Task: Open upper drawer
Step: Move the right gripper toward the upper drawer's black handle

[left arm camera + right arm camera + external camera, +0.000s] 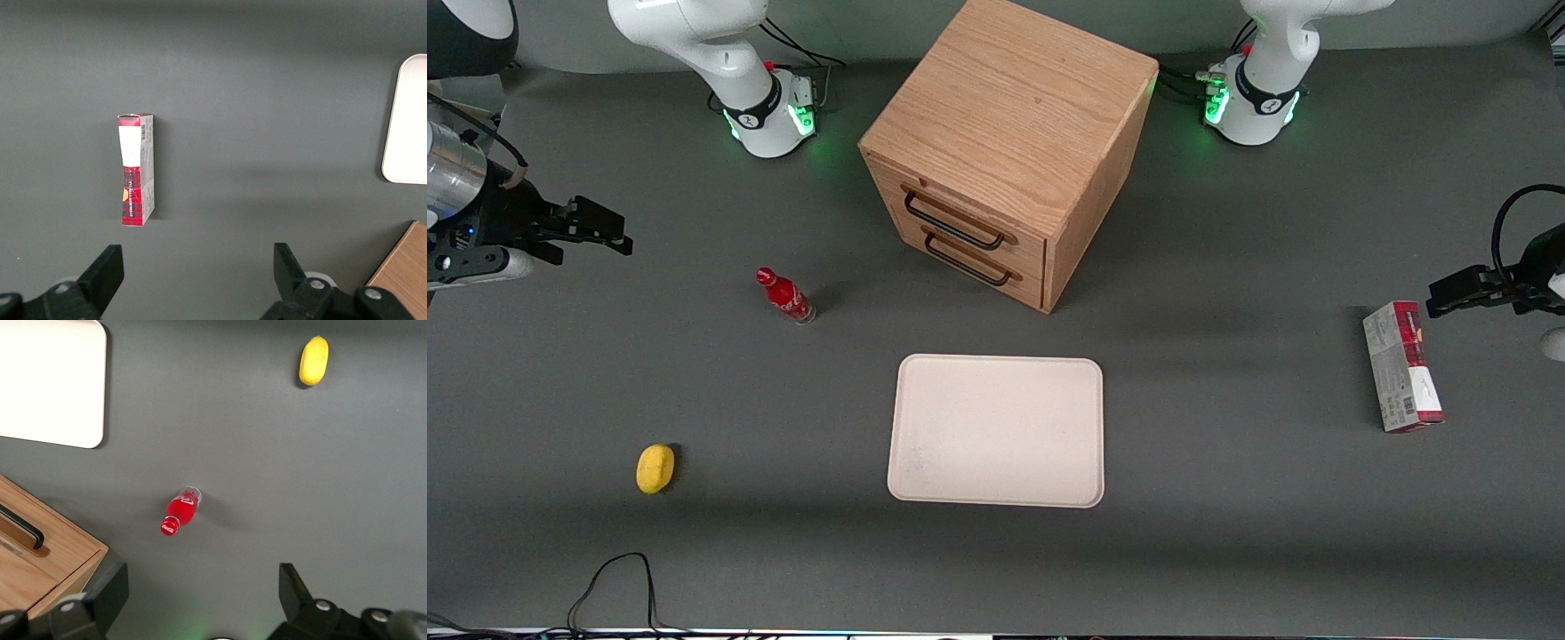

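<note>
We see the light oak cabinet standing at the middle of the grey bench, close to the edge farthest from the front camera. Its upper drawer, a shallow oak front with a long black metal bar handle, sits flush and closed above the matching lower drawer. Our right arm's black two-finger gripper hangs in the air at the working arm's end of the bench, well apart from the cabinet, fingers spread wide and empty. A small red bottle stands between gripper and cabinet. A cream rectangular tray lies in front of the drawers, and a yellow oval object lies near the bench's front edge.
</note>
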